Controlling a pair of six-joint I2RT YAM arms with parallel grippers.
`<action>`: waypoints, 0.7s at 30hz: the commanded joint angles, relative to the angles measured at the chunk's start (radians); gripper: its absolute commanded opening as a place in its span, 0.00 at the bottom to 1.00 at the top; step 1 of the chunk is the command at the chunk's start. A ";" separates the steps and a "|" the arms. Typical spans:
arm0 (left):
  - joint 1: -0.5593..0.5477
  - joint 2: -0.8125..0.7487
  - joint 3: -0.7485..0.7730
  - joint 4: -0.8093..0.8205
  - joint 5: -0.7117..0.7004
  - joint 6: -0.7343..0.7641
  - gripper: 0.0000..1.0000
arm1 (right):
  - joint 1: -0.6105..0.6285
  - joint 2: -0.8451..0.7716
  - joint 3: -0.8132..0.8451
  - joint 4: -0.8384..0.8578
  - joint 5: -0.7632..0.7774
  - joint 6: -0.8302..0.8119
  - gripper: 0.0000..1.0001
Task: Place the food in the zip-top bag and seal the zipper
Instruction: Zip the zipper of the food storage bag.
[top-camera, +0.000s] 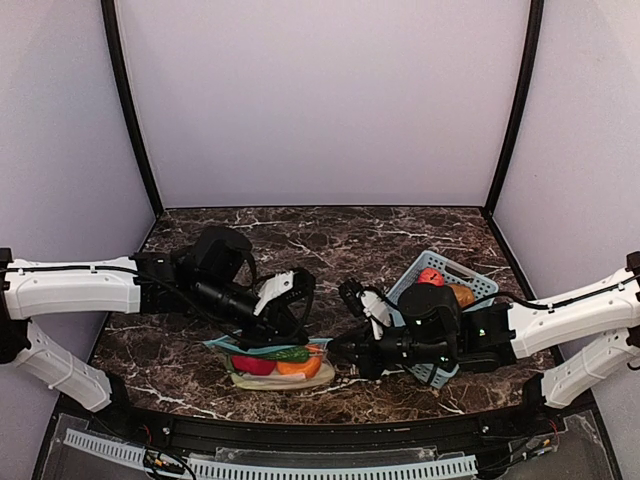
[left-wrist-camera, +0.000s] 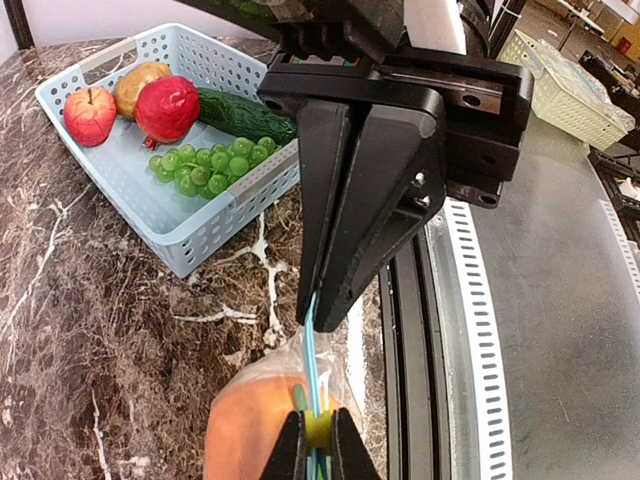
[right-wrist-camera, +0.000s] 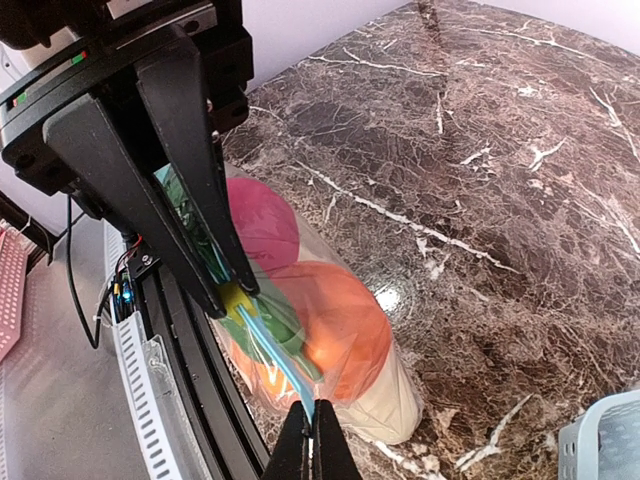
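From above, the zip-top bag (top-camera: 318, 345) lies on the marble table (top-camera: 330, 245) by the near edge, between the arms. In it are a red piece (top-camera: 252, 365), an orange (top-camera: 302, 367), a green piece (top-camera: 290, 353) and the cream squash (top-camera: 265, 382). The blue basket (top-camera: 470, 272) sits to the right. Both arms reach low and inward, and the left gripper (top-camera: 297, 330) and right gripper (top-camera: 342, 352) meet at the bag's mouth.

In the left wrist view, the basket holds an apple (left-wrist-camera: 90, 113), a tan fruit (left-wrist-camera: 138, 85), a red round fruit (left-wrist-camera: 167, 107), a cucumber (left-wrist-camera: 245, 118) and grapes (left-wrist-camera: 205, 165). The left jaws pinch the zipper (left-wrist-camera: 312, 365), and the right jaws clamp the same strip just beyond.

In the right wrist view, the bag bulges with red, orange and cream food. The right jaws are closed on the strip, and the left jaws grip it farther along.
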 joint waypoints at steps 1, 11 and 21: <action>0.018 -0.065 -0.024 -0.124 -0.017 0.008 0.01 | -0.020 -0.026 0.004 -0.083 0.109 0.012 0.00; 0.038 -0.128 -0.062 -0.145 -0.047 -0.007 0.01 | -0.030 -0.072 -0.001 -0.158 0.199 0.037 0.00; 0.062 -0.165 -0.096 -0.157 -0.057 -0.026 0.01 | -0.052 -0.083 0.002 -0.234 0.256 0.063 0.00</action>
